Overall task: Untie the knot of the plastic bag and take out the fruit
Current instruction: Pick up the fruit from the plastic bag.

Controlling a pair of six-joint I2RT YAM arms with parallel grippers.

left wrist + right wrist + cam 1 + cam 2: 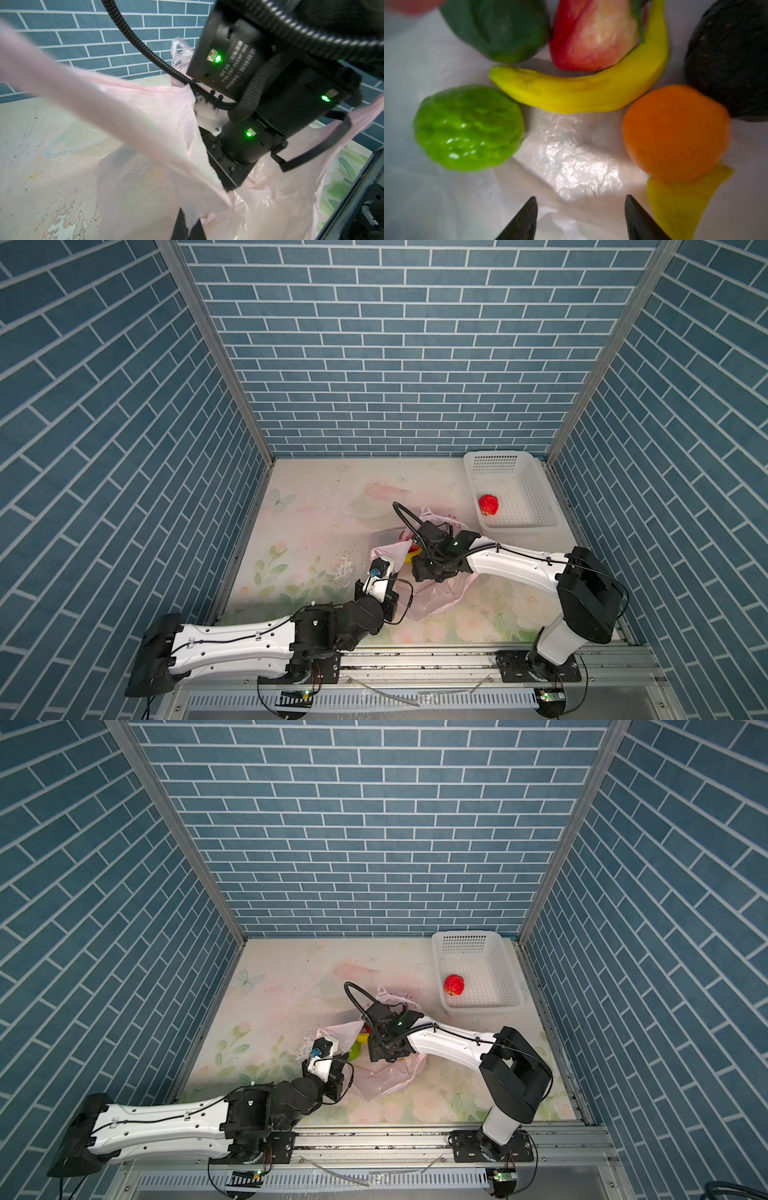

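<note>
Now, the step in hand is taking out the fruit. We find no knot in any view. The plastic bag [432,597] lies on the table [316,531] with its mouth open, so we judge the untying done. The left gripper [190,218] is pinched tight on a fold of the bag's pink film and lifts one side of the mouth. The right gripper [580,196] is down inside the bag, jaws spread fairly wide and holding nothing. Its tips hang over bare film between the bright green fruit [469,128] and the orange [677,133].

Next move, as we judge it: shift onto one piece, probably one of those two nearest the tips, and close on its body without catching film. Then lift clear of the mouth and carry it to the basket [519,526] in the far right corner. The left pinch must hold the mouth up meanwhile.

Count — two grippers, one bag, and one basket with one strawberry [488,504] in it. In the bag, by the right wrist view:
- one banana [581,93]
- one orange
- one red apple [591,33]
- one avocado [729,62]
- one dark green round fruit [496,27]
- one bright green fruit
- one yellow piece [679,203], half hidden under the orange

That makes seven — a red blur at the frame's corner we cannot identify.
</note>
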